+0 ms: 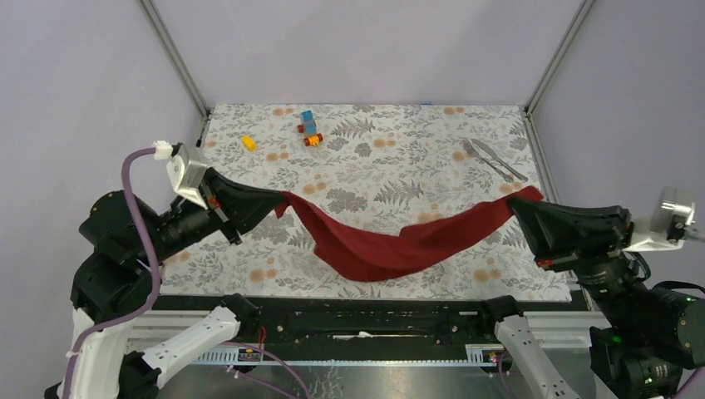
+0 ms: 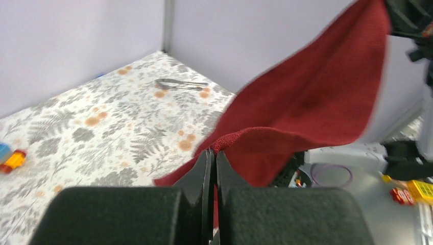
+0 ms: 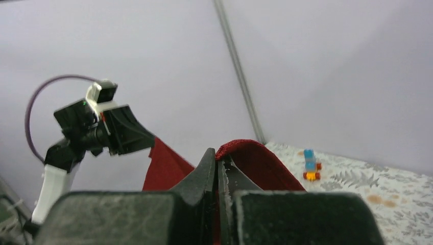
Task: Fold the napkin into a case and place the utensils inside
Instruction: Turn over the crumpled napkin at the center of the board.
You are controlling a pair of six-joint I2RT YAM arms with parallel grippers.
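Napkin (image 1: 391, 245): one, sagging between left gripper (image 1: 278, 203) and right gripper (image 1: 515, 202), both pinching its corners tight; two utensils (image 1: 495, 160) at 2 o'clock, near table (image 1: 399, 137) edge.

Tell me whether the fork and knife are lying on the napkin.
No: the fork and knife lie on the table near its far right corner, apart from the napkin.

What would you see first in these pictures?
The big dark red napkin hangs like a hammock over the leafy table, sagging between the left end effector and the right end effector, each shut on one end. Behind it, shiny utensils lie far right, toy blocks far left.
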